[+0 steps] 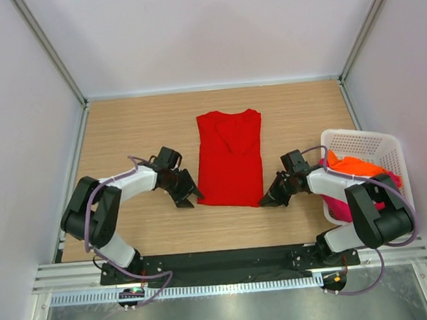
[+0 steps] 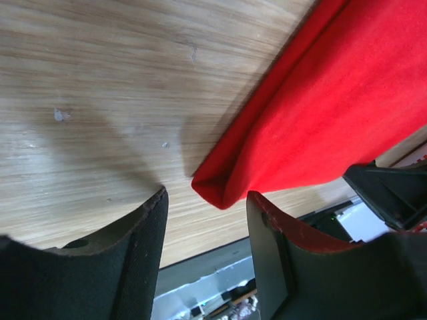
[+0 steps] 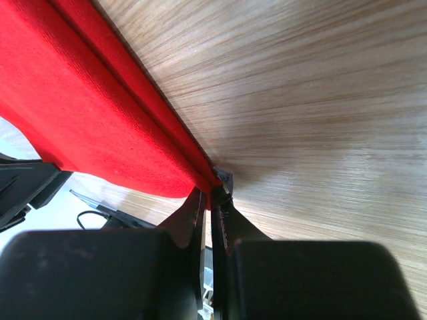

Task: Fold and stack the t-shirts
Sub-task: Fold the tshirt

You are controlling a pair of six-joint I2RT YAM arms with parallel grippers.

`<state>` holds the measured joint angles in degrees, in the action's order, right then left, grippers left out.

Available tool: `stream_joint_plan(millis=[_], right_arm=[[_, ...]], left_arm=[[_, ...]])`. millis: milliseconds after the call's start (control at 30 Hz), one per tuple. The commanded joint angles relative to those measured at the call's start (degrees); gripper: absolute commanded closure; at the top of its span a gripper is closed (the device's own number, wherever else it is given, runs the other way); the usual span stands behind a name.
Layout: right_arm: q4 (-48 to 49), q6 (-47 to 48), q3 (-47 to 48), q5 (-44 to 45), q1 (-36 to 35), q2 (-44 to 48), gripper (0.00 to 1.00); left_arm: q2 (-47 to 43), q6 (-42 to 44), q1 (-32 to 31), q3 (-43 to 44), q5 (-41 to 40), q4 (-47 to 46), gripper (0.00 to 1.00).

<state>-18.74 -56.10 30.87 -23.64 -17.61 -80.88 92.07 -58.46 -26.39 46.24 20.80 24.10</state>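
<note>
The red t-shirt (image 1: 230, 157) lies folded lengthwise into a long strip in the middle of the table. My left gripper (image 1: 191, 200) is open at its near left corner (image 2: 215, 190), the corner lying just in front of the gap between the jaws. My right gripper (image 1: 266, 200) is shut on the near right corner of the red t-shirt (image 3: 100, 113), low on the table. The orange t-shirt (image 1: 357, 166) and the magenta-pink t-shirt (image 1: 338, 208) lie bunched in the white basket (image 1: 377, 145) at the right.
The white lattice basket stands against the right wall, next to my right arm. A black and metal rail (image 1: 228, 261) runs along the table's near edge. White walls enclose the table at the back and sides.
</note>
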Motion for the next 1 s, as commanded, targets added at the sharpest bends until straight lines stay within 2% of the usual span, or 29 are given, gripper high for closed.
stream_joint_plan(millis=[0, 133, 333, 433, 500, 533, 767, 967], right_arm=[[-0.77, 1.34, -0.47, 7.29, 0.29, -0.59, 0.99], [-1.47, 1.78, 0.24, 7.47, 0.29, -0.86, 0.99], [-2.09, 2.39, 0.42, 8.08, 0.12, -0.86, 0.99], [-2.61, 3.09, 0.68, 8.26, 0.20, -1.03, 0.99], [-3.05, 4.32, 1.29, 8.70, 0.12, -1.38, 0.99], [-3.66, 4.85, 1.56, 8.96, -0.15, -1.38, 0.99], [-5.78, 8.37, 0.95, 9.40, -3.22, 1.16, 0.99], [-10.52, 6.18, -2.92, 10.54, -9.80, 12.57, 0.99]], left_arm=[[2.05, -0.87, -0.06, 0.96, -0.67, -0.81, 0.48], [3.64, -0.96, -0.15, 1.31, -1.29, -1.24, 0.50], [6.10, -1.13, -0.06, 1.40, -0.41, -3.35, 0.59], [6.36, -1.13, -0.15, 0.52, -0.14, -4.32, 0.72], [6.54, -0.96, -0.06, 0.08, 0.12, -4.76, 0.87], [6.45, -0.87, -0.06, -0.36, 0.03, -5.02, 0.99], [1.01, 0.54, -0.59, -4.48, -1.99, -3.10, 1.00], [-10.67, -2.53, -6.38, -11.50, -4.62, 0.15, 1.00]])
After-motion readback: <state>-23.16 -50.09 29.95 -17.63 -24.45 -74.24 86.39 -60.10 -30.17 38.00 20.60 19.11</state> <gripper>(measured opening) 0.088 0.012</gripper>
